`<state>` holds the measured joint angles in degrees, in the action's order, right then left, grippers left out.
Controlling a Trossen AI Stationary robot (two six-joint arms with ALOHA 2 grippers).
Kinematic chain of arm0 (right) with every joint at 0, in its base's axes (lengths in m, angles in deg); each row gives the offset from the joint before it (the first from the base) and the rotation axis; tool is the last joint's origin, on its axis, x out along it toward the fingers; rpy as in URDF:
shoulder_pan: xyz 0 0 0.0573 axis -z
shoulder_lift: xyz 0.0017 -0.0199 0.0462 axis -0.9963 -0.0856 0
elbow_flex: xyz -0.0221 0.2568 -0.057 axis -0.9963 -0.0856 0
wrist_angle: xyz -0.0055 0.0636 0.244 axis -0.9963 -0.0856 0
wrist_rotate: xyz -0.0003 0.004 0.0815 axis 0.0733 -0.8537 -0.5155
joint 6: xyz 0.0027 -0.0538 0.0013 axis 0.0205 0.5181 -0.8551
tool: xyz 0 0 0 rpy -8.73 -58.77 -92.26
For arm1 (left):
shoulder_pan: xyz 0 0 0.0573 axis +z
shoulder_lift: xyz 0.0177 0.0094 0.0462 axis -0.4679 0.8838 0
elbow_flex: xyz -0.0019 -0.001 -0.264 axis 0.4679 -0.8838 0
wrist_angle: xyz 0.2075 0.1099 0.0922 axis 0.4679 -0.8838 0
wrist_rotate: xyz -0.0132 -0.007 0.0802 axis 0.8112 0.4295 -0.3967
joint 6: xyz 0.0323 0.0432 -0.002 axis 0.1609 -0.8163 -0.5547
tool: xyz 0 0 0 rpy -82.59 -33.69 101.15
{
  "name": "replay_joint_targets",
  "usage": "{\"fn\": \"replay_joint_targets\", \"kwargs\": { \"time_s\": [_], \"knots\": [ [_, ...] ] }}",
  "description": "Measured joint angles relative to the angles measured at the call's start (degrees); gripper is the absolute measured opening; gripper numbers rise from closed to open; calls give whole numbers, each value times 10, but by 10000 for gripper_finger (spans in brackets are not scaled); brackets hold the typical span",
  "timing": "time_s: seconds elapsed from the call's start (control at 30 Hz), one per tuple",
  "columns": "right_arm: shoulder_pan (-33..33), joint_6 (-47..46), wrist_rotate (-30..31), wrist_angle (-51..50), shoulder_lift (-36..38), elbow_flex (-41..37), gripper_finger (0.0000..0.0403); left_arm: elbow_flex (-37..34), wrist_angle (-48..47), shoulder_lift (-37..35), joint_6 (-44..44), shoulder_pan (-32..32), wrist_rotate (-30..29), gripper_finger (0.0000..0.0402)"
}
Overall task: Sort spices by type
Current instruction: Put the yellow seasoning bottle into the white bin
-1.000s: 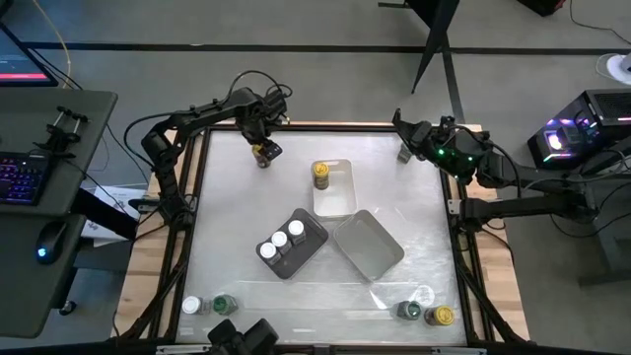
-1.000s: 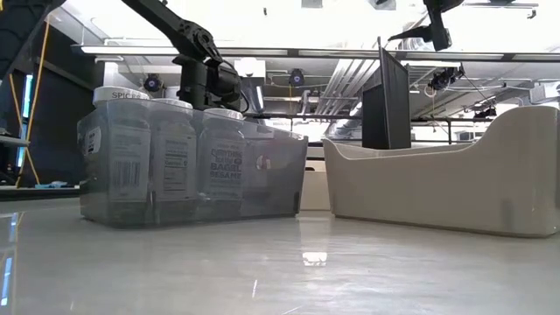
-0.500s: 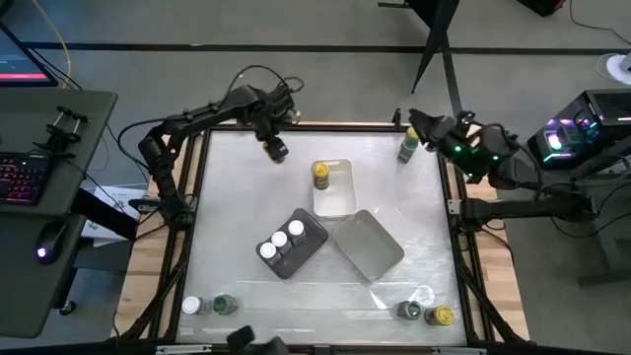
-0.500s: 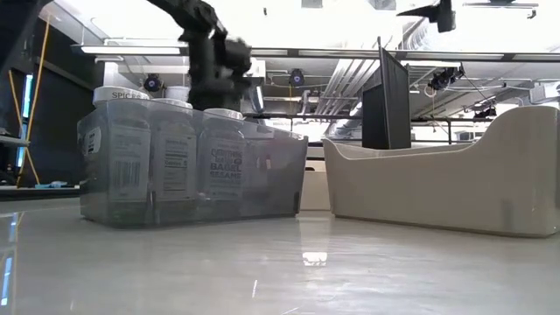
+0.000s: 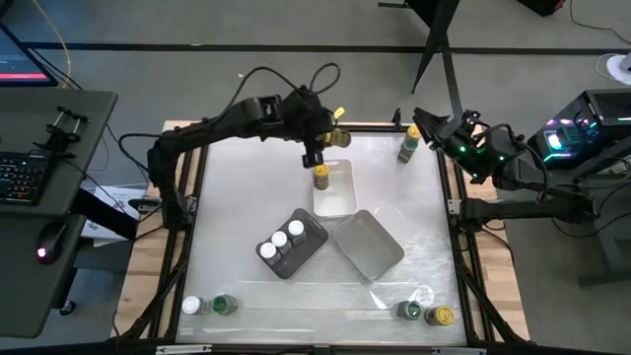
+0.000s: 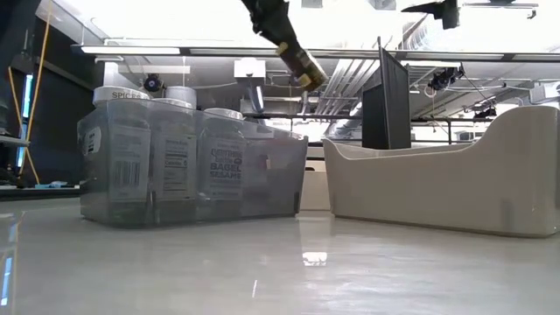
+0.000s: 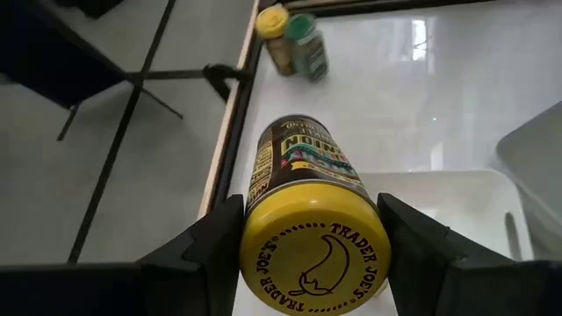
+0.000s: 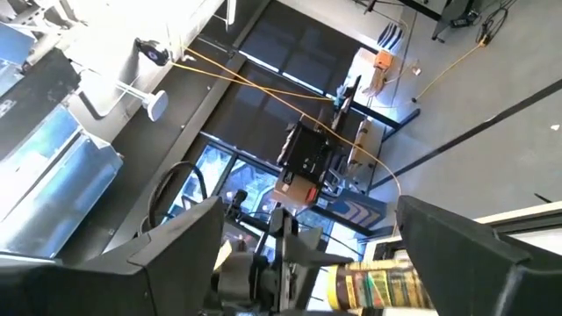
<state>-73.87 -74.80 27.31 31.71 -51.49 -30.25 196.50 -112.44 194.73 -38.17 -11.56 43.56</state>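
Observation:
My left gripper (image 5: 315,156) is shut on a spice jar with a yellow lid (image 7: 309,250), above the far end of the white tray (image 5: 340,197). The jar also shows high up in the low view (image 6: 302,68). Another yellow-lidded jar (image 5: 320,176) stands in that tray. My right gripper (image 5: 424,126) is open at the table's far right corner, beside a yellow-lidded jar (image 7: 274,33) and a green-lidded jar (image 7: 307,42) that stand on the table. Three white-lidded jars (image 5: 281,244) stand in the dark grey tray. My left gripper pinches the jar at its lid end (image 7: 255,263) between the two fingers, one on each side. The lid faces back toward the wrist and the jar's body points away along the fingers. The jar is lifted clear and slants downward (image 6: 302,68) over the white tray.
A light grey tray (image 5: 370,245) with nothing in it lies right of the dark one. A white-lidded jar (image 5: 192,306) and a green-lidded jar (image 5: 225,305) stand at the near left corner; a green-lidded jar (image 5: 406,311) and a yellow-lidded jar (image 5: 443,316) stand at the near right.
My left gripper has carried the yellow-lidded jar from the table's far left toward the right, to above the white tray, rising and turning on the way. My right gripper has drawn back a little toward the far right corner.

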Motion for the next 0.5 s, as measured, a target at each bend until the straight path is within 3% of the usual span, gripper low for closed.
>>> {"fn": "replay_joint_targets", "kwargs": {
  "time_s": [0.3,0.5],
  "knots": [
    [0,-2,-7,-10,-9,0,334,25,-13,84,-26,-19,12,191],
    [0,-2,-11,-13,-11,0,334,107,-121,151,-25,-6,27,191]
  ]
}}
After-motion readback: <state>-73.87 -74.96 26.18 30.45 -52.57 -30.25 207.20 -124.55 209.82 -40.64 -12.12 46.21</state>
